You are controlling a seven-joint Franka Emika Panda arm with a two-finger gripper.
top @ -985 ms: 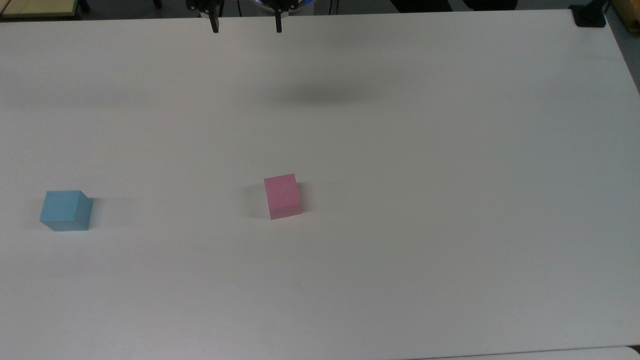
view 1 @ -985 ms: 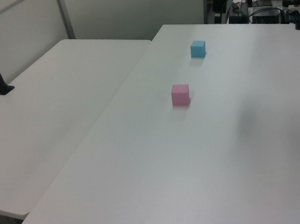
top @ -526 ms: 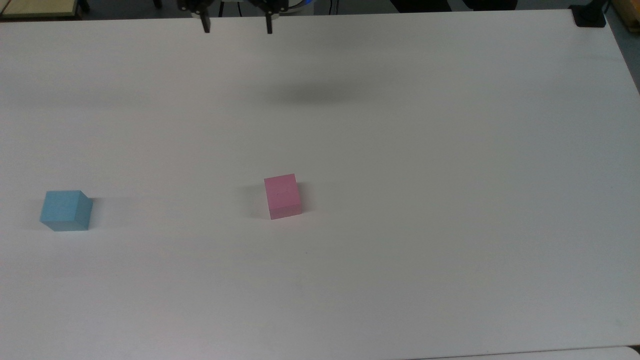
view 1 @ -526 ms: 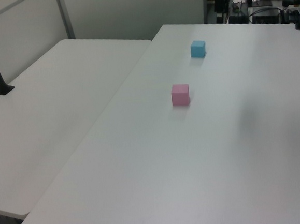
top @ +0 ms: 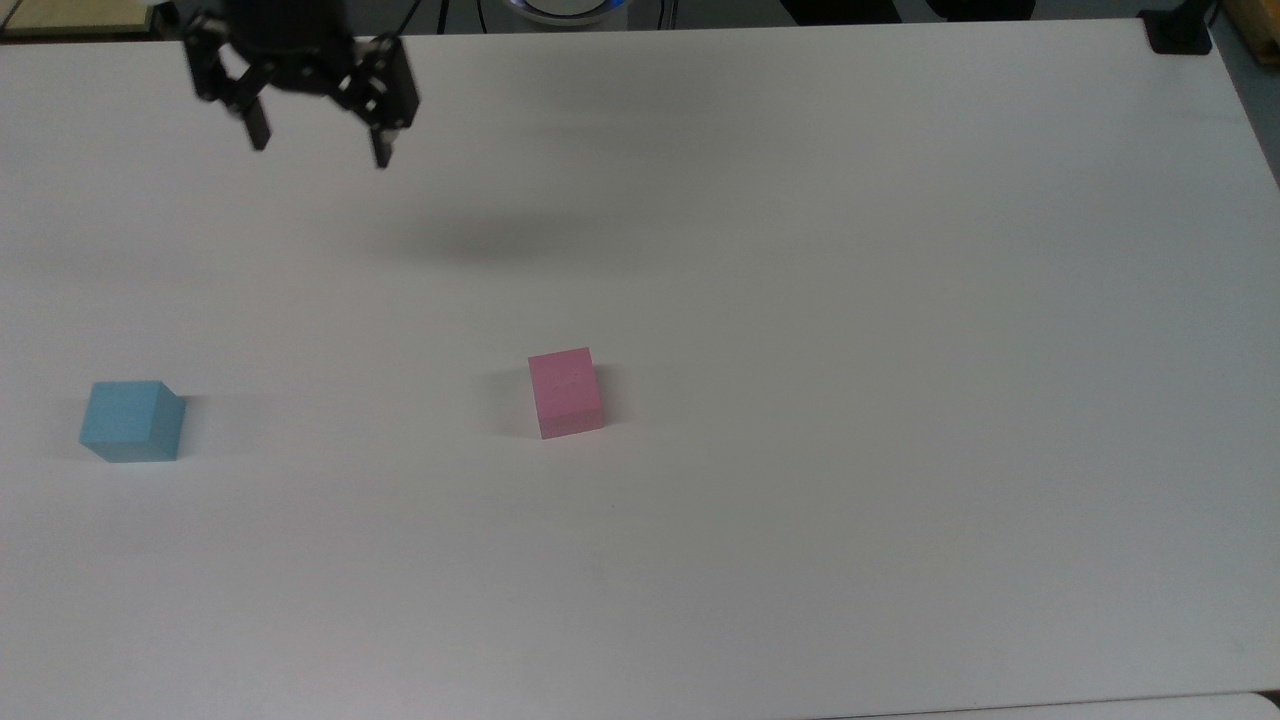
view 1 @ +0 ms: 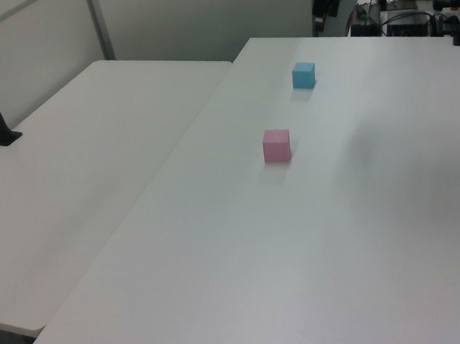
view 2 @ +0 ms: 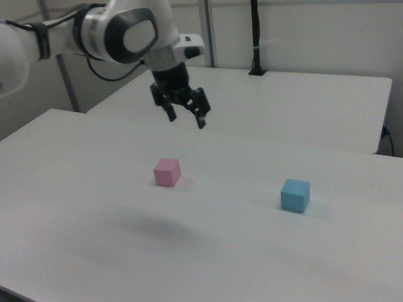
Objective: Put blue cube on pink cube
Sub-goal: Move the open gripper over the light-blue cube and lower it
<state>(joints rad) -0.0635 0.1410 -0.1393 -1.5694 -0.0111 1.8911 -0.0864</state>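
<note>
Sitting nearest in the right view, the blue cube (view 2: 295,194) rested flat on the white table (view 2: 239,251), with the pink cube (view 2: 167,172) a little farther back and toward the right view's left; the 2 were well apart, neither touching anything but the tabletop. In the top view the blue cube (top: 132,421) lay near the top view's left edge, while the pink cube (top: 566,392) sat nearer the middle, turned slightly off square. Farther back, the gripper (view 2: 186,116) hung in the air above the tabletop with its 2 fingers spread apart and nothing between them; in the top view the gripper (top: 318,152) hovered toward the far left part of the table, clear of both cubes. Both cubes looked matte, stiff and probably light, so the blue one should take a firm pinch without crushing, and its plain faces likely offer decent friction. The best hold would seem to be across 2 opposite side faces, squared to them, leaving the underside free to seat on the pink cube's top. Open surface surrounded both cubes on every side, though the blue cube stood close to the picture's edge in the top view, so a nudge outward there could risk losing it from that view.
</note>
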